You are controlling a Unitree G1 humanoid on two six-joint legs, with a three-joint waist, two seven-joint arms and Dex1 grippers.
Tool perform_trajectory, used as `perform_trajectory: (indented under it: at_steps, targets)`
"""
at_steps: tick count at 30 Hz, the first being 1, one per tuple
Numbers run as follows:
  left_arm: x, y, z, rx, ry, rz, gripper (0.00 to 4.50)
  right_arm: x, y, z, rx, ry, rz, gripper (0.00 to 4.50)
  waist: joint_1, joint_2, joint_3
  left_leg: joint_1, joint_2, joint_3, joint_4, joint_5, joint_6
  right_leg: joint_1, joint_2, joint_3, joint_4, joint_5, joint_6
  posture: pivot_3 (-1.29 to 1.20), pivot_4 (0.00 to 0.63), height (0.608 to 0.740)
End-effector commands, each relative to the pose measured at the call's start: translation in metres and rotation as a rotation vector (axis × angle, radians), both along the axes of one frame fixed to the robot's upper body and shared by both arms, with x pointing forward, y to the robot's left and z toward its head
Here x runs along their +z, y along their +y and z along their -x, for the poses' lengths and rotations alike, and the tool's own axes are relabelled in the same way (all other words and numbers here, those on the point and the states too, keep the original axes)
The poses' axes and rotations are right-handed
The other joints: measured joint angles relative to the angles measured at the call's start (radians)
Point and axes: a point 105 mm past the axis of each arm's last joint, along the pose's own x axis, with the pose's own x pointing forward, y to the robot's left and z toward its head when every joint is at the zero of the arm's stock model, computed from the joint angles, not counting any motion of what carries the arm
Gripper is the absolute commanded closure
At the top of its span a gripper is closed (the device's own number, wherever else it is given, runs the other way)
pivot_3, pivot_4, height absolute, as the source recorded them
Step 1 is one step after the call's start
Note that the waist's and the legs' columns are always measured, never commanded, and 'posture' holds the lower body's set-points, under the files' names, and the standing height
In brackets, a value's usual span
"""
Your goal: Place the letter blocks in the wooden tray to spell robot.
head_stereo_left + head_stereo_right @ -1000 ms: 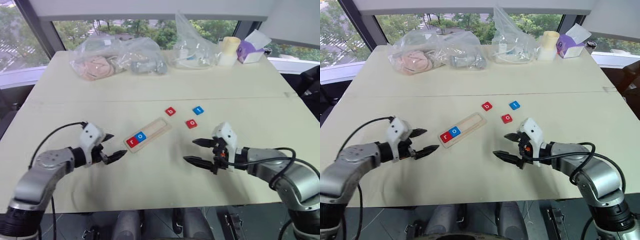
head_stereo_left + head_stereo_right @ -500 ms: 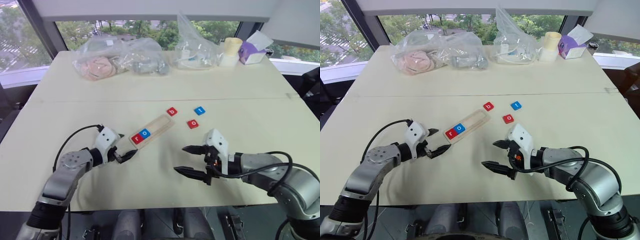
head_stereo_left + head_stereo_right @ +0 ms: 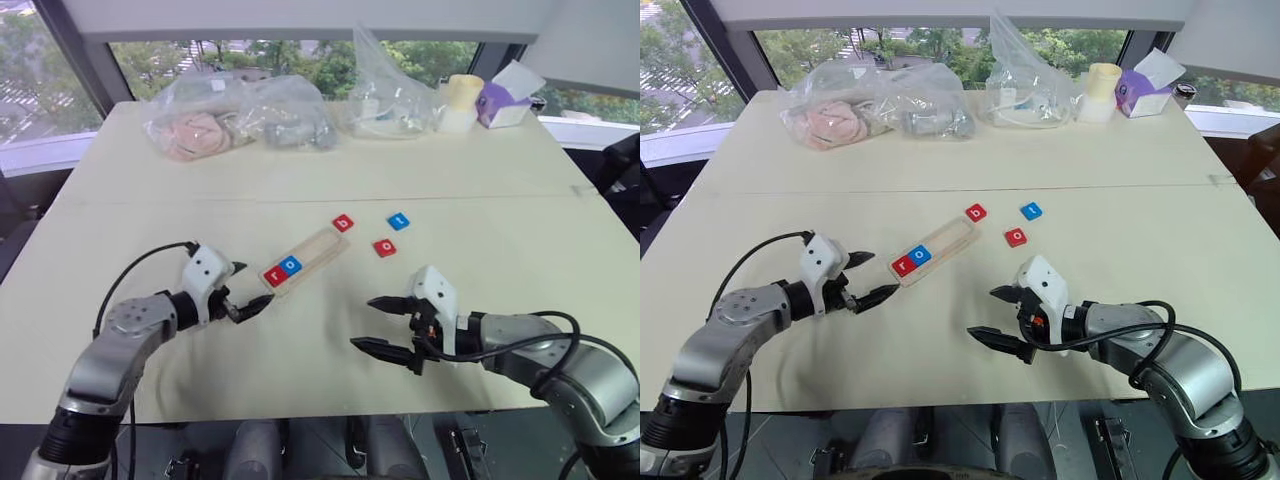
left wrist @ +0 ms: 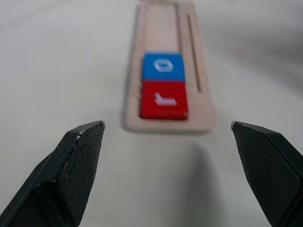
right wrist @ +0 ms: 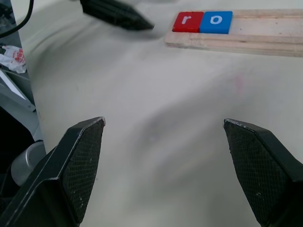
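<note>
Wooden tray (image 3: pixel 305 261) sits mid-frame on the worktop (image 3: pixel 300 370) with red r (image 3: pixel 274 275) and blue o (image 3: pixel 290 266) in it – b (image 3: pixel 343 222), o (image 3: pixel 384 247), t (image 3: pixel 398 220) lie loose upper right. Both end effectors, left (image 3: pixel 246 292) and right (image 3: pixel 386 326), gape wide, empty.

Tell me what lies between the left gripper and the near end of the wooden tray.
Nothing: in the left wrist view, bare table runs from the open left gripper to the wooden tray, whose near end holds the red r tile.

wooden tray (image 4: pixel 165 71) far end blurred — bag (image 3: pixel 205 125) contents unclear
</note>
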Motion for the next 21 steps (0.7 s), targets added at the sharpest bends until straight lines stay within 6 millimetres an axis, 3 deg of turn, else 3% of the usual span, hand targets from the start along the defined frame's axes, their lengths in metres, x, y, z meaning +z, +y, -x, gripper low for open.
perform_trajectory:
  at_steps: [1,8,16,17,19,20,21]
  targets:
    - [0.000,-0.006,-0.007,0.021,-0.049,-0.019,0.00,0.007,0.005,-0.001,0.021,-0.036,-0.014,0.40,0.000,0.000,0.000,0.000,0.000,0.000,0.000,0.000,0.000,0.000,0.000,0.000,0.000,0.000,0.000,0.00,0.150,0.739]
    - [-0.021,-0.028,-0.016,-0.031,-0.022,-0.032,0.00,0.014,0.007,-0.002,0.034,-0.051,-0.014,0.40,0.001,0.000,0.000,0.000,0.000,0.000,0.000,0.000,0.000,0.000,0.000,0.000,0.000,0.000,0.000,0.00,0.150,0.739]
    - [-0.045,-0.033,-0.022,-0.034,0.047,-0.063,0.00,0.013,0.009,-0.001,0.010,-0.050,-0.017,0.40,0.002,0.000,-0.001,0.000,0.000,0.000,0.001,0.000,0.000,0.001,0.000,0.000,0.000,0.000,0.000,0.00,0.150,0.739]
    - [-0.045,-0.033,-0.022,-0.034,0.051,-0.062,0.42,0.013,0.009,-0.001,0.007,-0.051,-0.016,0.35,0.002,0.000,-0.001,0.000,0.000,0.000,0.001,0.000,0.000,0.001,0.000,0.000,0.000,0.000,0.000,0.00,0.150,0.739]
    - [-0.047,-0.031,-0.021,-0.032,0.055,-0.061,0.83,0.013,0.008,-0.001,0.003,-0.050,-0.014,0.35,0.001,0.000,-0.001,0.000,0.000,0.000,0.001,0.000,0.000,0.001,0.000,0.000,0.000,0.000,0.000,0.00,0.150,0.739]
    - [-0.048,-0.030,-0.021,-0.030,0.055,-0.063,1.28,0.012,0.008,-0.001,0.002,-0.050,-0.013,0.35,0.001,0.000,-0.001,0.000,0.000,0.000,0.001,0.000,0.000,0.001,0.000,0.000,0.000,0.000,0.000,0.00,0.150,0.739]
    - [-0.049,-0.029,-0.022,-0.028,0.055,-0.064,1.35,0.012,0.008,-0.001,0.001,-0.050,-0.013,0.35,0.001,0.000,-0.001,0.001,0.000,0.000,0.001,0.000,0.000,0.001,0.000,0.000,0.000,0.000,0.000,0.00,0.150,0.739]
